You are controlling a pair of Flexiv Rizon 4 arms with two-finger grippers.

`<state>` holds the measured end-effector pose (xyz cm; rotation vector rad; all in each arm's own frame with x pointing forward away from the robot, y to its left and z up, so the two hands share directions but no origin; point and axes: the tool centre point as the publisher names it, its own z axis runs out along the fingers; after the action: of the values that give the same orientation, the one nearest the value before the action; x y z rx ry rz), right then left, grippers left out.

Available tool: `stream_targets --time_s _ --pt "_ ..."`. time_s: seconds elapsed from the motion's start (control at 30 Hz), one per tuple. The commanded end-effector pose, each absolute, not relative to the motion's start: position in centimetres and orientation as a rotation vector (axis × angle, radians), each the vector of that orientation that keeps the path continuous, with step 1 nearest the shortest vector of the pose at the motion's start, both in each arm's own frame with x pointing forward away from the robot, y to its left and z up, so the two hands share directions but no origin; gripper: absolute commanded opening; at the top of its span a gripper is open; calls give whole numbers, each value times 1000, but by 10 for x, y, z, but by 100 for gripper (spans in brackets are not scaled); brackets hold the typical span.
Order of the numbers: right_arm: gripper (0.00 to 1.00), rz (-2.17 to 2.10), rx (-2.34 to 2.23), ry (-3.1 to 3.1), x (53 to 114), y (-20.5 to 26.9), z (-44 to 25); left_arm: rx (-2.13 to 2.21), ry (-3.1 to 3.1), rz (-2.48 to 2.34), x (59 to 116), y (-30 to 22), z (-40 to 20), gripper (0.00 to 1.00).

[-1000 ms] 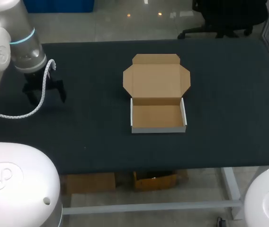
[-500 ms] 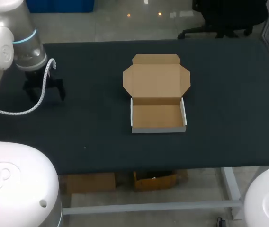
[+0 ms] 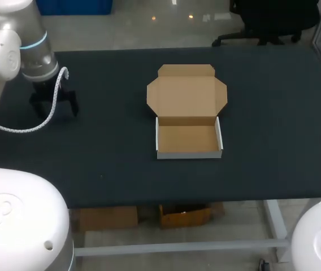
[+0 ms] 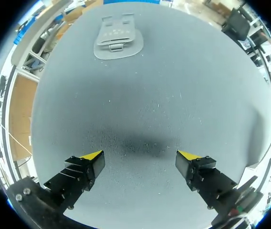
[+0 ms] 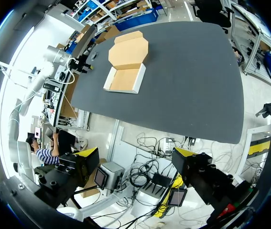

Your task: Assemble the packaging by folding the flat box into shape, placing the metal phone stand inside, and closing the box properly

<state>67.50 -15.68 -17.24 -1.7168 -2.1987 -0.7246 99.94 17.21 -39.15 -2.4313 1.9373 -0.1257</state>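
**Camera placement around the black table.**
Head view: above and behind, looking down. Left wrist: close over the tabletop. Right wrist: off the table's edge, sharing the cardboard box with the head view.

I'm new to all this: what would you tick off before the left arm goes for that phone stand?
1. Box folded into a tray, with its lid lying open behind it: ok.
2. Inside of the box free for the stand: ok, nothing lies in it.
3. Left gripper open with nothing between its fingers: ok.
4. Phone stand in sight, lying on the table ahead of the left gripper and apart from it: ok.
5. Right gripper out of the way: ok, open and off beyond the table's edge.
6. Where the fingers could best pinch the stand: cannot tell from here.
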Motion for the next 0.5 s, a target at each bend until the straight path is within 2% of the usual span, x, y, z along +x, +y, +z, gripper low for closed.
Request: stream_targets --time_s 0.03,0.5 --pt "100 -724 -1714 -2198 674 -158 -171 -2440 1940 -113 1009 174 -396 100" --pt "100 -724 -1714 -2198 674 -158 -171 -2449 1923 -94 1026 183 -402 100"
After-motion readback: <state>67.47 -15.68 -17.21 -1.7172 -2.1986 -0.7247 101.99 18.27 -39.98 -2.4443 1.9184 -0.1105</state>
